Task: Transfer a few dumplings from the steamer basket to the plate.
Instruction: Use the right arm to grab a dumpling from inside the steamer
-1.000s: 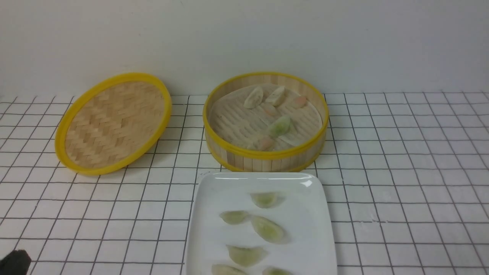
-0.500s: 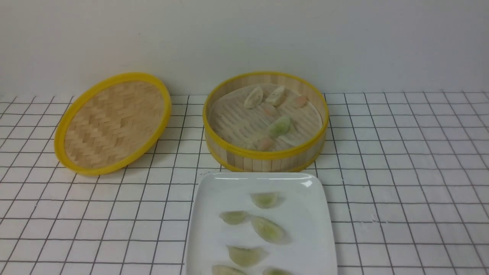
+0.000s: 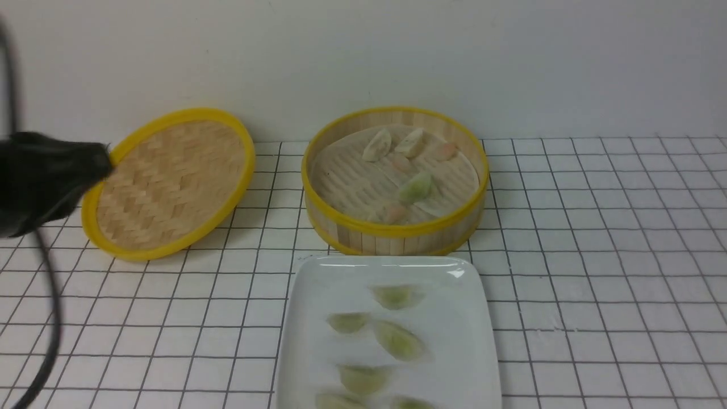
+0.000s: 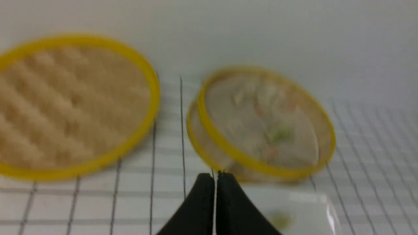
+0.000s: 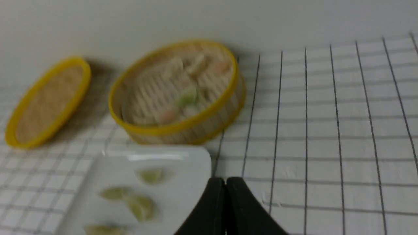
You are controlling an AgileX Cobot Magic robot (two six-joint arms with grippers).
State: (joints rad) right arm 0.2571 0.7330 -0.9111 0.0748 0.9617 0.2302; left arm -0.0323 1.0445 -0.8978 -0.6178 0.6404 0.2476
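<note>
The steamer basket stands at the back centre and holds several dumplings, among them a pale green one and a pinkish one. The white plate lies just in front of it with several green dumplings on it. My left gripper, black and blurred, hangs in the air at the far left, over the lid's left edge; in the left wrist view its jaws are shut and empty. My right gripper is shut and empty, high in the air, short of the plate. It is out of the front view.
The flat woven yellow-rimmed lid leans to the left of the basket. A dark cable hangs from the left arm at the left edge. The white wall rises right behind the basket. The tabletop is white gridded tile.
My left arm, a dark bit at the bottom left corner a second ago and then out of view, has swung up to the lid's left edge. Basket, plate and dumplings have not moved.
</note>
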